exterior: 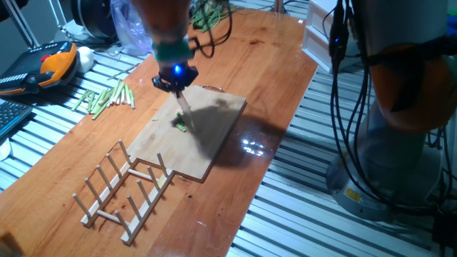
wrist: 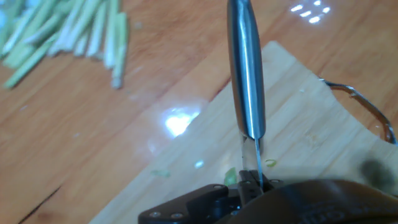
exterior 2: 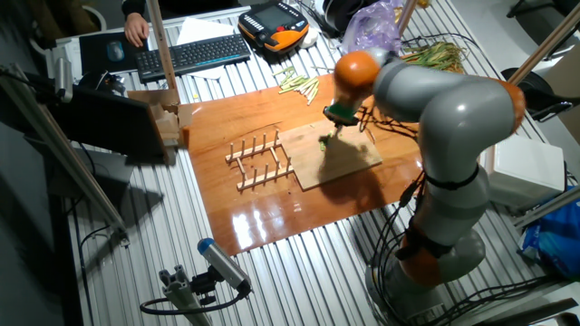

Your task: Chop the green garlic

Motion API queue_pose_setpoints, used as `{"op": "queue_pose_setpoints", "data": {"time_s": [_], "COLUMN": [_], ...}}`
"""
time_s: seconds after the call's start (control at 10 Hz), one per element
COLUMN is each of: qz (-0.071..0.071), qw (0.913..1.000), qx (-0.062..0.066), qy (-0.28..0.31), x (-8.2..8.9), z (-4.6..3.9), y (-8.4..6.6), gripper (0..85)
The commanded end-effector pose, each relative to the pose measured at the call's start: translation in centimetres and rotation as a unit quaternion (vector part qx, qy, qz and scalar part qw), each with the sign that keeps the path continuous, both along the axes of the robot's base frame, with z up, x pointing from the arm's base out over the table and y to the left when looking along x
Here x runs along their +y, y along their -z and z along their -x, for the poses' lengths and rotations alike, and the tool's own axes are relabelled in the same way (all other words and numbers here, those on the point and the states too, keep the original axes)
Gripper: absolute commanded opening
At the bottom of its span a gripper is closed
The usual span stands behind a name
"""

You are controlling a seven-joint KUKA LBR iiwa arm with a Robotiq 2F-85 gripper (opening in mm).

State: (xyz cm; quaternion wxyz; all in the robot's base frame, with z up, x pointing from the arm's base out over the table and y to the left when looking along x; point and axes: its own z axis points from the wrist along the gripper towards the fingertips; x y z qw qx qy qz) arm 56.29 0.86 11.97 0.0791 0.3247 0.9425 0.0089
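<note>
The green garlic (exterior: 181, 123) is a small cluster of short bright-green bits on the wooden cutting board (exterior: 207, 143). My gripper (exterior: 176, 80) is shut on a knife (exterior: 184, 105) whose blade points down toward the bits, its tip just above them. In the other fixed view the gripper (exterior 2: 343, 114) hangs over the garlic bits (exterior 2: 323, 141) on the board (exterior 2: 349, 163). In the hand view the steel knife (wrist: 246, 74) runs up from the gripper (wrist: 252, 184), with a green bit (wrist: 230, 176) beside it on the board (wrist: 305, 130).
A bundle of pale-green stalks (exterior: 107, 96) lies on the table left of the board. A wooden dish rack (exterior: 125, 187) stands in front of the board. A leafy green bunch (exterior 2: 435, 54) lies at the table's far end. The table edge runs along the right.
</note>
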Motion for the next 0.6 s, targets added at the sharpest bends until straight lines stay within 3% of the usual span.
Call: {"op": "queue_pose_setpoints", "data": {"time_s": [0.0, 0.1, 0.2, 0.4, 0.5], "qz": [-0.001, -0.003, 0.013, 0.017, 0.014], "qw": [0.9789, 0.9652, 0.9529, 0.9275, 0.9060], "qx": [-0.006, -0.011, -0.007, 0.002, 0.009], "qy": [-0.204, -0.261, -0.303, -0.373, -0.423], "x": [0.4, 0.9, 1.4, 2.0, 1.8], "z": [0.01, -0.03, -0.10, -0.14, -0.24], "y": [-0.2, -0.4, -0.6, -0.9, -1.0], "gripper": [0.0, 0.0, 0.0, 0.0, 0.0]}}
